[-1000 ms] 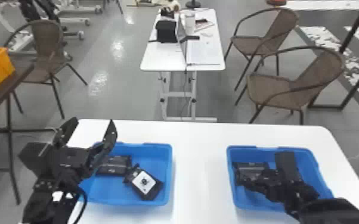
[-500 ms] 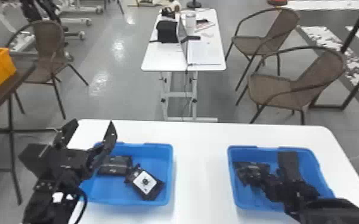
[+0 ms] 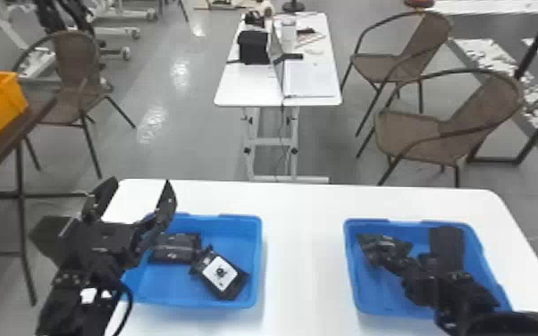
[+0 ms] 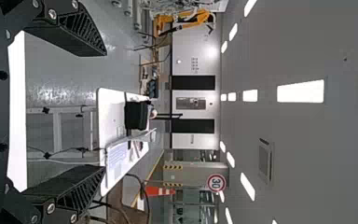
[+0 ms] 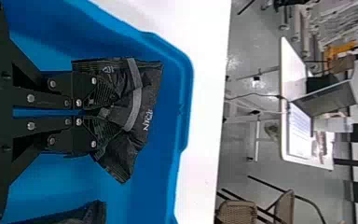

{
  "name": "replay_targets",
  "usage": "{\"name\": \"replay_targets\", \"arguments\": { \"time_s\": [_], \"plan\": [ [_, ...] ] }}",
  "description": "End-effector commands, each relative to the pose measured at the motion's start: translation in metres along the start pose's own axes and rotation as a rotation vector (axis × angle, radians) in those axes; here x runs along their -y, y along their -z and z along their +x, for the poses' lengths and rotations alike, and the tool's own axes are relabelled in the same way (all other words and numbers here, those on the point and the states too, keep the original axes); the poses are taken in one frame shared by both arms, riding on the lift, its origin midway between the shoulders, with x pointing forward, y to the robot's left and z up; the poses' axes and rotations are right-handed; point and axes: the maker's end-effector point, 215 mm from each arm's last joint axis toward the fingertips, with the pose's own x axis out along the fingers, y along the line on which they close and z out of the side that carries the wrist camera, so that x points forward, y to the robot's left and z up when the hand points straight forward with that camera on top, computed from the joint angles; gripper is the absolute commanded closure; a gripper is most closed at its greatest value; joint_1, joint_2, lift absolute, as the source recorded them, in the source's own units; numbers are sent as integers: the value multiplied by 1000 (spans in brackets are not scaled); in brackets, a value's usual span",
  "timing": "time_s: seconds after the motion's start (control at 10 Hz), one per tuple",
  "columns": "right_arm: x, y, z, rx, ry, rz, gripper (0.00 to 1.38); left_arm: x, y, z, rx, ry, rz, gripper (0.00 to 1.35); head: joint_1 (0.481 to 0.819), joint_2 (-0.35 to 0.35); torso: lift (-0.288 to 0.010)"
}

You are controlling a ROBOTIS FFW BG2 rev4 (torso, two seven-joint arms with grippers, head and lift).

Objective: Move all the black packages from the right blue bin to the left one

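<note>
The pick-up step was judged to be in hand: in the lower right of the head view, a black package (image 3: 377,248) was gripped by the right hand (image 5: 93,110) inside the right blue bin (image 3: 365,290). The two fingers were closed on it from both sides, and its dark wrapping was creased between them. Whether it had been lifted off the bin floor could not be told. A second package (image 3: 449,245) was seen in the same bin, beside the right arm (image 3: 464,290)

In the lower left of the head view, two packages were held by the left blue bin (image 3: 187,300): one dark package (image 3: 176,247) near the back, and a white-labelled package (image 3: 221,273) set at a slant just beside it. The left hand (image 3: 140,185) was held spread open and empty near that bin's outer side

About half of the transfer was judged to be done. By the next move, the gripped package would need to be raised clear of the rim, carried across the bare strip of the white counter (image 3: 304,250) and released over the free floor of the left bin. The slack wrapping could be slipped or snagged on the rim if lifted too low, and room might first need to be made by the left hand
</note>
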Motion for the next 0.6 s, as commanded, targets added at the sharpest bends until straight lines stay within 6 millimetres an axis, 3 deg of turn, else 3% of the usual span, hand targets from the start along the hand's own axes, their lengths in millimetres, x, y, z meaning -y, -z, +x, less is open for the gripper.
{"name": "replay_targets", "arguments": {
  "time_s": [0.0, 0.2, 0.3, 0.5],
  "plan": [
    [-7, -37, -28, 79, -33, 12, 1113, -1, -1, 0, 1, -6, -15, 168, 695, 48, 0],
    [-38, -112, -58, 200, -130, -18, 1111, -3, -4, 2, 3, -13, -38, 168, 695, 55, 0],
    [-62, -150, -63, 263, -193, -29, 1113, -3, -7, 3, 6, -13, -40, 168, 695, 71, 0],
    [-121, -208, -64, 347, -348, -65, 1111, 7, -11, 10, -2, 3, -74, 168, 695, 119, 0]
  ]
}}
